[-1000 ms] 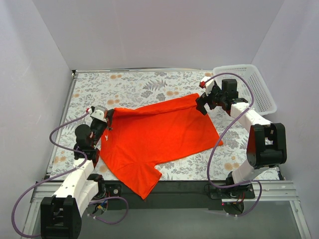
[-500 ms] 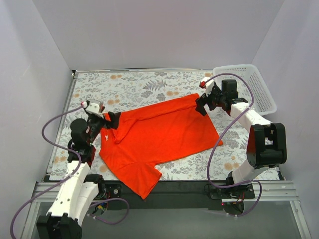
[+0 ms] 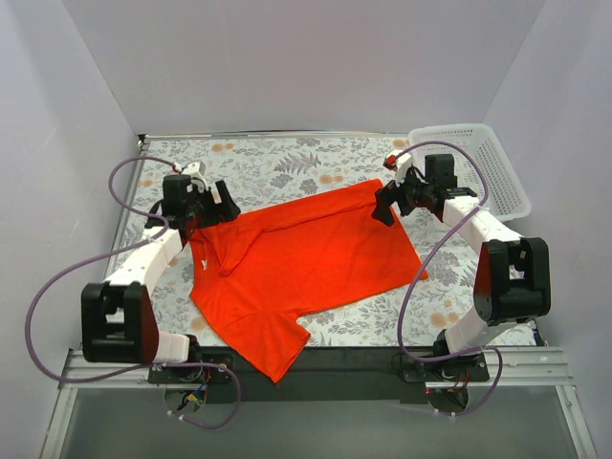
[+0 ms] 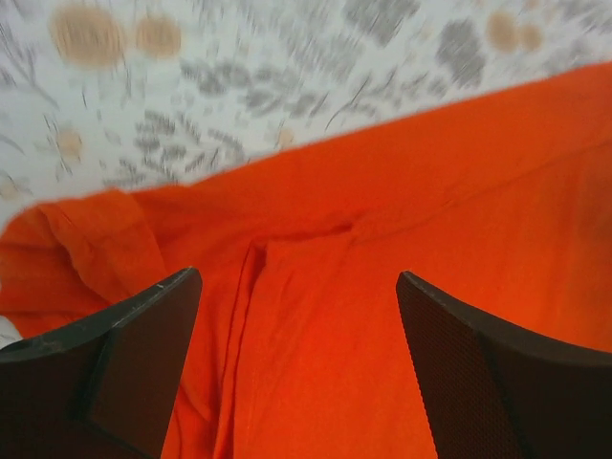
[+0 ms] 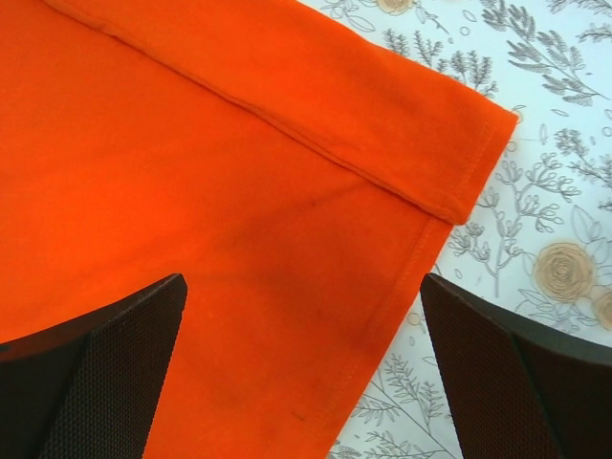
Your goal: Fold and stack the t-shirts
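Here we are over the table (image 3: 287, 163) with its floral cover. One orange-red shirt (image 3: 306, 263) lies spread across the middle, set at a slant. Its near tip reaches over the dark front edge of the table.

We look to the left gripper (image 3: 226, 207), which hangs at the shirt's far left corner. From the wrist view the left gripper (image 4: 296, 277) has its fingers (image 4: 115, 363) spread wide with nothing between them, only cloth below. The shirt (image 4: 382, 239) is rumpled there, with a bunched fold at the left and a crease running down between the two fingers.

Over on the other side, the right gripper (image 3: 382, 206) sits at the far right corner of the shirt. Its wrist view gives us the right gripper (image 5: 301, 282) with fingers (image 5: 497, 373) just as wide, holding nothing. Beneath it the shirt (image 5: 191, 191) lies flat, with a folded band along the far edge ending in a neat corner on the floral cover.

The white mesh basket (image 3: 497, 172) stands at the far right corner of the table, near the right arm and apart from the shirt.
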Motion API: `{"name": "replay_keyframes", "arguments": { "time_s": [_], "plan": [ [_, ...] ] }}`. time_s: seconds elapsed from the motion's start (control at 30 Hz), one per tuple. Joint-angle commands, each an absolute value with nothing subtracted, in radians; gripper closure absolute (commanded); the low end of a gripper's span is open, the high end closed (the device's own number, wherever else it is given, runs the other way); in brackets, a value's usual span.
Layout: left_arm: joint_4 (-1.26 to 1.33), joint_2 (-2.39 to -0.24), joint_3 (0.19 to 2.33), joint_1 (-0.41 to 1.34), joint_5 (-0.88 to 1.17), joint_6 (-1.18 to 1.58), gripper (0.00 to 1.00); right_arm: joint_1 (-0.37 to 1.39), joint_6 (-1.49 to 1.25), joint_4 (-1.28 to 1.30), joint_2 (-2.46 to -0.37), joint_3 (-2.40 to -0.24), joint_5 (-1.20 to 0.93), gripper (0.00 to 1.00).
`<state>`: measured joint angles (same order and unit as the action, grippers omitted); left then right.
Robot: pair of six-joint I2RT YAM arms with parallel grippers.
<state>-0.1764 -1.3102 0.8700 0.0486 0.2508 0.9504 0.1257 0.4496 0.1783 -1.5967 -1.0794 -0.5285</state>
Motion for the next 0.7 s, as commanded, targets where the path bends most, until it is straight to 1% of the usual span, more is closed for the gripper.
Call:
{"name": "replay_keyframes", "arguments": {
  "time_s": [0.0,0.23,0.4,0.53,0.67],
  "plan": [
    [-0.256,-1.360,0.908,0.051,0.255,0.948,0.25,0.126,0.391,0.225,-1.552,-1.111,-0.617,0.02],
    [-0.256,-1.489,0.923,0.066,0.270,0.922,0.34,0.126,0.374,0.241,-1.601,-1.098,-0.655,0.02],
    [-0.256,-1.549,0.930,0.104,0.258,0.922,0.38,0.127,0.377,0.245,-1.614,-1.097,-0.655,0.02],
    [-0.258,-1.607,0.951,0.120,0.232,0.920,0.46,0.127,0.380,0.247,-1.612,-1.092,-0.658,0.02],
    [-0.258,-1.641,0.968,0.141,0.173,0.927,0.51,0.127,0.382,0.247,-1.615,-1.089,-0.660,0.02]
  ]
}}
